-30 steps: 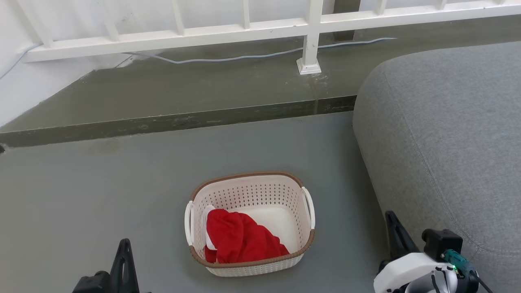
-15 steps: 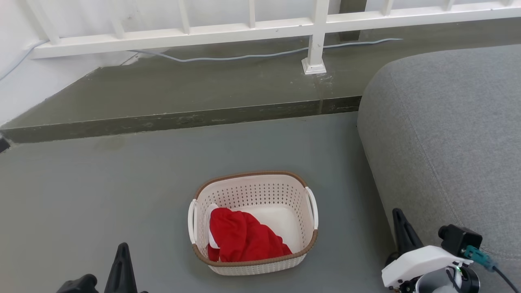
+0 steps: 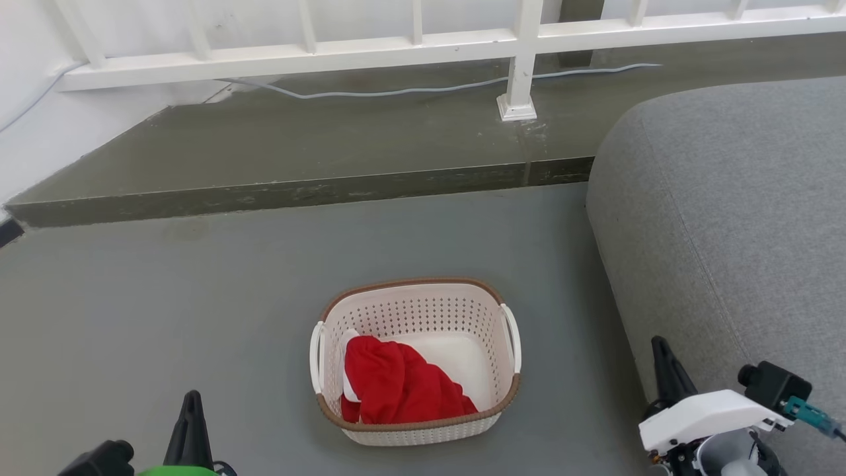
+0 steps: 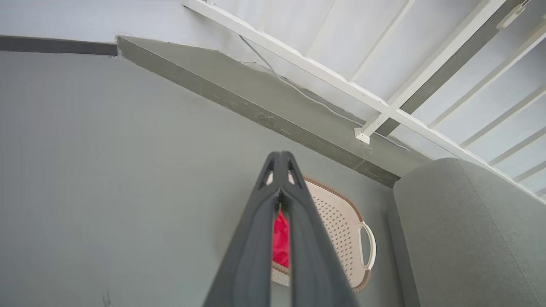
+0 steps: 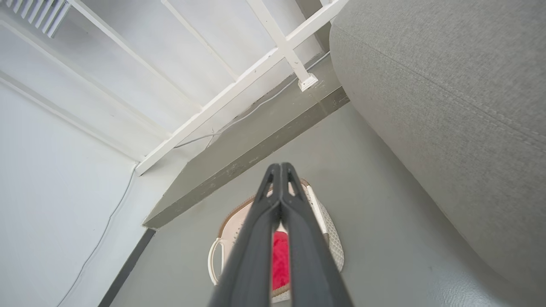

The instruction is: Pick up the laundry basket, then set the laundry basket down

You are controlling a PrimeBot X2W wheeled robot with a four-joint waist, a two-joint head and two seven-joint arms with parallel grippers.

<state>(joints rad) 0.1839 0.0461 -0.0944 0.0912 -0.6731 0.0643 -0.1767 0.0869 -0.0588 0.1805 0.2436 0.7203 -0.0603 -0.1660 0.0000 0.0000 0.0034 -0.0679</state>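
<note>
Laundry basket [image 3: 423, 311] sits apart between left end effector [image 3: 191, 423] and right end effector [image 3: 669, 373], both closed.

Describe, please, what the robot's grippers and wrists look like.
The left gripper and right gripper each have long dark grey fingers tapering to points, with triangular cut-outs near the tips. The right wrist has a white housing, a black camera block and a teal connector with a dark cable.

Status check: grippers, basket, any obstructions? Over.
Left gripper shut, empty. Right gripper shut, empty. Laundry basket on floor, untouched, red cloth inside. Grey sofa close on right gripper's side.
</note>
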